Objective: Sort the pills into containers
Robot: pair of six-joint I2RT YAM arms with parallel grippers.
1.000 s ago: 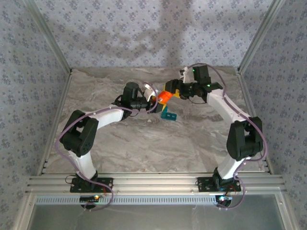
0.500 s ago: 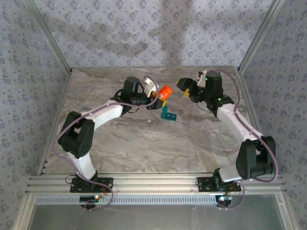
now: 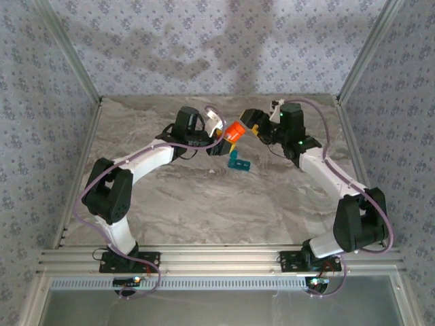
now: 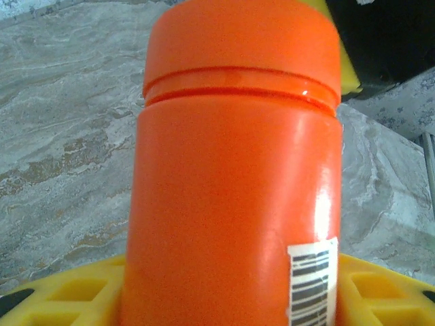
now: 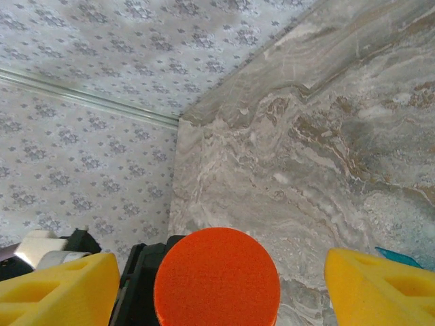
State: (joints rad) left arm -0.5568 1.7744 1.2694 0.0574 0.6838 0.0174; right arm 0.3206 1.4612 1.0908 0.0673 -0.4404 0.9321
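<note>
Left claw: the left claw (image 4: 228, 295) is clenched on the lower body of the orange bottle (image 4: 234, 183). Its yellow fingers (image 4: 64, 295) press in on both sides, and the bottle is lifted off the surface (image 3: 204, 197).

Right claw: the right claw (image 3: 258, 130) is spread wide. In the right wrist view its fingers (image 5: 58, 292) stand either side of the cap (image 5: 216, 275), apart from it and gripping nothing.

Pill organiser: the pill organiser (image 3: 238, 161) lies flat on the surface. It is nearer the far edge than the near one, about midway between the left and right edges, and just nearward of the held bottle.

Pills: the bottle wall is opaque, so they are probably inside.

Step in hand: likely uncapping, with one claw bracing the bottle and the other lined up on the cap.

How the bottle handles: it looks like rigid, light, glossy plastic, so it may slip or spin under a twist. The brace grip on the body needs to be firm. The barcode label (image 4: 311, 278) may give slightly more friction than the bare wall.

Where to hold the cap: across its round side, fingers opposite each other and square to its axis, above the seam where cap meets body.

How the organiser handles: it looks small, light and stiff, so it is easily nudged or tipped. It is best left flat and poured into gently.

Risk: loose pills will roll and scatter if the bottle is tilted too fast over the small compartments.
</note>
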